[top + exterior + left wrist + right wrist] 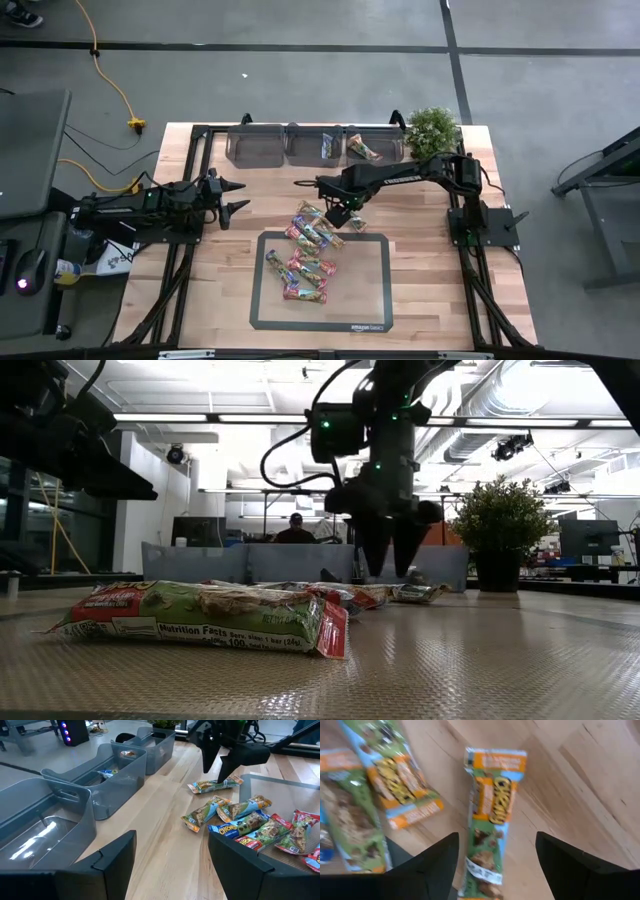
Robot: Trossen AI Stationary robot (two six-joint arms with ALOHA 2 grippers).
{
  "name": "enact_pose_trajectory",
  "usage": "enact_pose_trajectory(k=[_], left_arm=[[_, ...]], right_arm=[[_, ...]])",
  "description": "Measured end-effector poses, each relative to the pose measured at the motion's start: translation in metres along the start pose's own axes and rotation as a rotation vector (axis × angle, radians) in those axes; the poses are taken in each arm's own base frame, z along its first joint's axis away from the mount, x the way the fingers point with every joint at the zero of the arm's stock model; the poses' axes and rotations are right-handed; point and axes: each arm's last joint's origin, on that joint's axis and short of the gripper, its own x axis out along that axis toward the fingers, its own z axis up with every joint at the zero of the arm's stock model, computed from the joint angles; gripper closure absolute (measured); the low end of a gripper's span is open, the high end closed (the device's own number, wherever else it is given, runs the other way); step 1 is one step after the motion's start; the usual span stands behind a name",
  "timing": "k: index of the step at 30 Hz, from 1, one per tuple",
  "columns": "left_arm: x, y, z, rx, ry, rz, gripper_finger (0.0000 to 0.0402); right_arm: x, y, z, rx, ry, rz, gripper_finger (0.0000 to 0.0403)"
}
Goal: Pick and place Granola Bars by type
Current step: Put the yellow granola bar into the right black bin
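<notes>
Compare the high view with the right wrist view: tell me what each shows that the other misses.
Only the high view shows the three grey bins, the plant, the mat, the waiting left gripper at the table's left side, and the whole pile of bars.

Only the right wrist view shows the wrapper print on the green bar lying between the open fingers.

Both show the right gripper over bars on bare wood.

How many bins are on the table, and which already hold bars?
3, in a row along the far edge: the left bin looks empty, the middle bin holds one bar, the right bin holds another bar.
</notes>
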Motion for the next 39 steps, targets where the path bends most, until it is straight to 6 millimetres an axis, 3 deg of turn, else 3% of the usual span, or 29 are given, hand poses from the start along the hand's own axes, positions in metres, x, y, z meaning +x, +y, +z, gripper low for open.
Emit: enact_pose_trajectory(k=[39], left_arm=[[0.0000, 0.0000, 0.0000, 0.000, 0.000, 0.000, 0.0159]], right_arm=[[0.0051, 0.0019, 0.0060, 0.011, -0.047, 0.009, 0.0153]])
